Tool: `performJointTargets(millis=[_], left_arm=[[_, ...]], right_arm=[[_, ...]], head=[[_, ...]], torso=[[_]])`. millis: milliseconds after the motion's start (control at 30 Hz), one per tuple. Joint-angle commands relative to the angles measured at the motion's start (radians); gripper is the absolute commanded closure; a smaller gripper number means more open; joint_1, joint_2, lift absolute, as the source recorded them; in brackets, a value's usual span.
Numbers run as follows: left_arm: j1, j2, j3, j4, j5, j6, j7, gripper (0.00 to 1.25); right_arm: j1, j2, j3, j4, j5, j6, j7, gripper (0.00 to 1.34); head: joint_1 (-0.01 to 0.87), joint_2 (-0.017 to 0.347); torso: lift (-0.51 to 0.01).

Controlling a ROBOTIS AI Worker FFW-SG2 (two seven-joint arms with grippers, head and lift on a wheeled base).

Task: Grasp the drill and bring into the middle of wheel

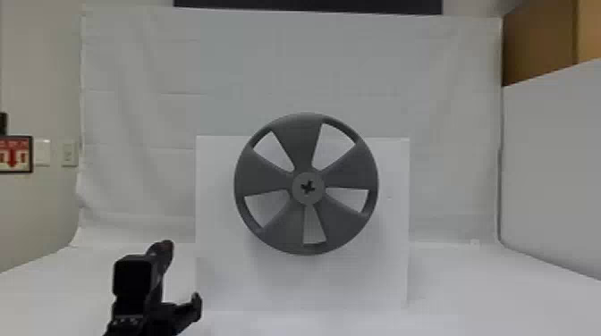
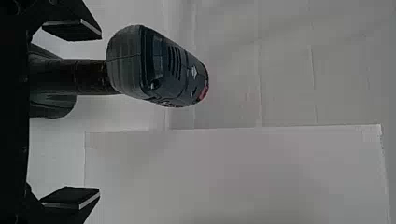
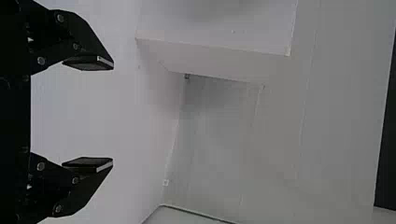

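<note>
Though near, drill apart from fingers.

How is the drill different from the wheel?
The drill has a chunky body on a narrower handle, while the wheel is a big round disc.

The drill is very dark with a little red patch; the wheel is plain grey.

The wheel has five wide openings around its middle, but the drill has only thin slots on its body.

Both stand out against white behind them.
</note>
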Motion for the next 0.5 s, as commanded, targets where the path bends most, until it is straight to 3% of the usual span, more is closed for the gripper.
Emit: performJointTargets(millis=[0, 467], left_arm=[[-0.009, -0.002, -0.001, 0.026, -0.005, -0.007, 0.002, 0.11], [-0.028, -0.003, -0.005, 0.076, -0.013, -0.036, 0.036, 0.14]], right_arm=[[0.0, 0.0, 0.003, 0.0, 0.0, 0.0, 0.0, 0.52], [0.0, -0.002, 0.003, 0.0, 0.0, 0.0, 0.0, 0.52]], head=[[0.0, 0.0], [0.0, 0.0]], torso=[[-0.406], [-0.406]])
